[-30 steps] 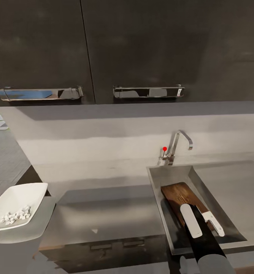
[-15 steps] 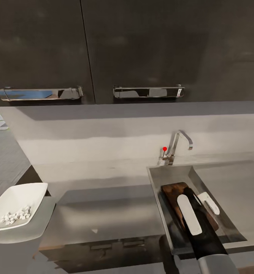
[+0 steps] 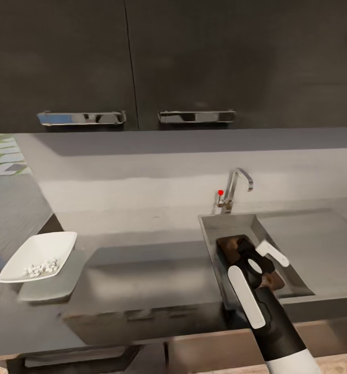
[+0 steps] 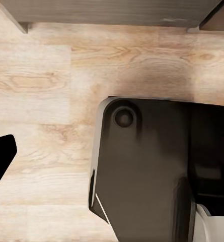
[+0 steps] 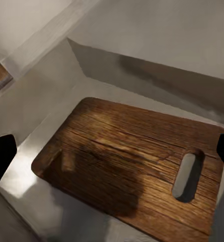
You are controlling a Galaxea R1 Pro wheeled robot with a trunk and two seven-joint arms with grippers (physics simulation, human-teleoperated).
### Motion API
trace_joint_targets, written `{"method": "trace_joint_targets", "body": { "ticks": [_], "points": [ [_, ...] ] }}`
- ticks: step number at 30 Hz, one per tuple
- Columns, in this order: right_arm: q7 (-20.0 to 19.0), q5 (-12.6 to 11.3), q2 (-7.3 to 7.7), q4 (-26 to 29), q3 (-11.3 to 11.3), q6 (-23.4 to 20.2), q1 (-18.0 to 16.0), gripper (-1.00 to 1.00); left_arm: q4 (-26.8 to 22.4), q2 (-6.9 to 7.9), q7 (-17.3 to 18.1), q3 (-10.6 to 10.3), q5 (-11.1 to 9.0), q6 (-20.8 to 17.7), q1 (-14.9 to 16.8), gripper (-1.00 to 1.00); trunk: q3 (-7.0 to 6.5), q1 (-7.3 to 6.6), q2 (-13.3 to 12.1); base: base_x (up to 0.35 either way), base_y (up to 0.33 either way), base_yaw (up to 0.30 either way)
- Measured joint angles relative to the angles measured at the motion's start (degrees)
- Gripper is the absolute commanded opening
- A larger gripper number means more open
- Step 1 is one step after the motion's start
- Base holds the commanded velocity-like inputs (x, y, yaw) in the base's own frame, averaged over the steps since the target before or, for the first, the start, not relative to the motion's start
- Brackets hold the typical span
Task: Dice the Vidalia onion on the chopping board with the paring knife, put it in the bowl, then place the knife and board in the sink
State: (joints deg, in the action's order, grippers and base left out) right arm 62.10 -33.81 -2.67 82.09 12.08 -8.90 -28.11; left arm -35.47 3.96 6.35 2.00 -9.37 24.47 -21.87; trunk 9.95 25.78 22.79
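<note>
- since the earlier frame: head camera has drawn back and shifted, so the cabinet handles sit higher and nearer the middle and wood floor shows under the table front; that is the camera, not the objects. right arm has come up and back, its pincer (image 3: 264,257) still over the board.
- chopping board (image 5: 132,156): brown wood, slot handle, lying flat on the sink floor; nothing rests on it in the right wrist view, only a shadow.
- paring knife: not made out in these frames; the arm hides part of the basin.
- bowl (image 3: 38,255): white, square, at the left end of the table (image 3: 152,275), small white diced pieces inside.
- step in hand, as judged: withdrawing after setting the board down. do it well by lifting straight up until clear of the sink wall and tap (image 3: 236,184), then pulling back, so the board is not dragged.
- right pincer: spread wide, fingertips at the two edges of the right wrist view, grasping nothing, apart from the board.
- left pincer (image 4: 1,161): one dark fingertip over wood floor beside the robot's dark base (image 4: 157,166); state cannot be told.
</note>
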Motion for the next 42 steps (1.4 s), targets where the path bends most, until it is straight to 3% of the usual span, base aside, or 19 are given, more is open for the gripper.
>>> {"method": "trace_joint_targets", "body": {
  "ticks": [7,11,13,22,25,30,35,37,39,42],
  "points": [
    [-4.75,-0.06,1.42,0.01,0.09,-0.04,0.36,1.00,0.03,0.01,0.00,-0.03,0.01,0.01,0.00,1.00,0.00,0.00,0.00,-0.336,0.000,0.000],
    [-17.83,0.09,2.59,0.04,0.09,-0.20,2.00,1.00,0.03,0.01,0.00,-0.03,-0.02,0.01,0.00,1.00,0.00,0.01,0.01,-0.336,0.000,0.000],
    [-21.52,0.14,3.36,0.27,0.01,-0.08,2.60,1.00,0.02,0.01,0.00,-0.03,-0.01,0.01,0.00,1.00,0.00,0.00,0.01,-0.336,0.000,0.000],
    [-27.10,0.36,4.01,4.65,0.01,0.43,6.10,1.00,0.02,0.02,0.00,-0.03,0.00,0.01,0.00,1.00,0.00,0.00,0.01,-0.336,0.000,0.000],
    [-29.35,1.02,4.09,6.09,0.01,2.48,7.83,1.00,0.02,0.02,0.00,-0.03,0.00,0.01,0.00,1.00,0.00,0.00,0.01,-0.336,0.000,0.000],
    [-30.08,7.35,4.10,7.68,0.28,7.24,11.45,1.00,-0.11,0.02,0.00,-0.03,0.00,0.01,0.00,1.00,0.00,0.00,0.01,-0.336,0.000,0.000],
    [-33.01,8.93,4.45,9.39,2.55,8.59,15.39,1.00,-0.16,0.01,0.00,-0.01,-0.02,0.00,0.00,1.00,0.00,0.00,0.00,-0.336,0.000,0.000],
    [-33.25,9.25,5.37,9.47,2.77,10.23,16.77,1.00,-0.19,0.01,0.00,-0.01,-0.04,0.00,0.00,1.00,0.00,0.00,0.01,-0.336,0.000,0.000],
    [-33.27,9.64,8.65,9.43,6.58,12.95,19.44,1.00,-0.30,0.01,0.00,-0.01,-0.01,0.00,0.00,1.00,0.01,0.00,0.01,-0.317,0.000,0.000],
    [-33.12,9.72,12.85,8.53,10.33,18.30,22.83,1.00,-0.45,0.02,0.00,-0.04,-0.04,0.01,0.00,1.00,0.01,-0.01,0.02,-0.187,0.000,0.000]
  ]
}}
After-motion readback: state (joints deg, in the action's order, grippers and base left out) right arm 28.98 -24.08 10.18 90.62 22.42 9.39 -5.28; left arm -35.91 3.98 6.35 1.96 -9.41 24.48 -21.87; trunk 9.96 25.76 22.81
